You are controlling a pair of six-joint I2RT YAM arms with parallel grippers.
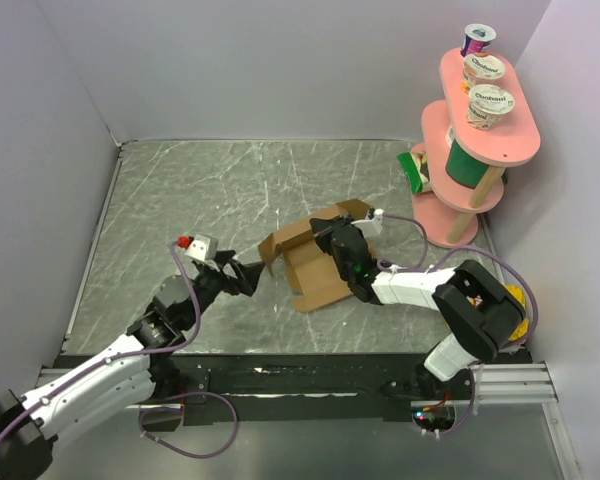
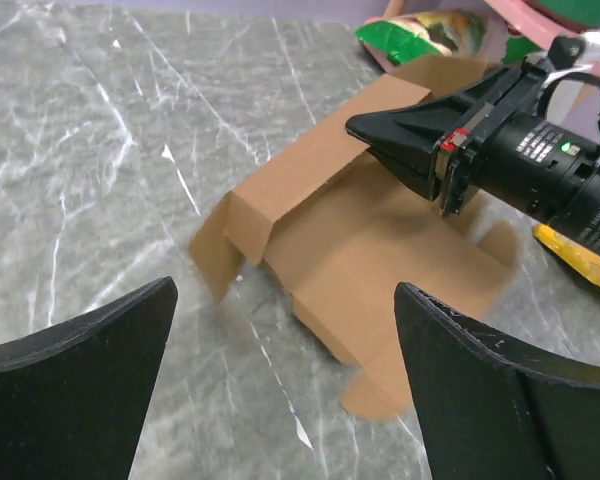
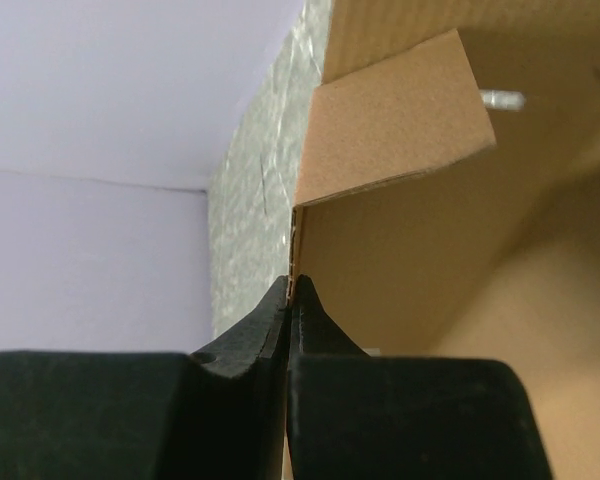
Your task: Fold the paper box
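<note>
On the marbled tabletop (image 1: pixel 180 200), near its middle, the paper box (image 1: pixel 315 280) lies half-formed, one long wall pinched at its edge between the closed right jaws. That wall is best held upright while the loose end flap (image 2: pixel 218 252) is nudged inward by the left jaws, which stand wide apart just short of it. The box's far side is hidden behind the right arm (image 1: pixel 410 285), and how deep the cardboard sits in the grip cannot be made out.

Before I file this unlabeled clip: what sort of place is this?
Likely a robot lab cell: plain walls around a marble-look table, left arm and right arm bolted at its edge, shelved yogurt cups.
</note>
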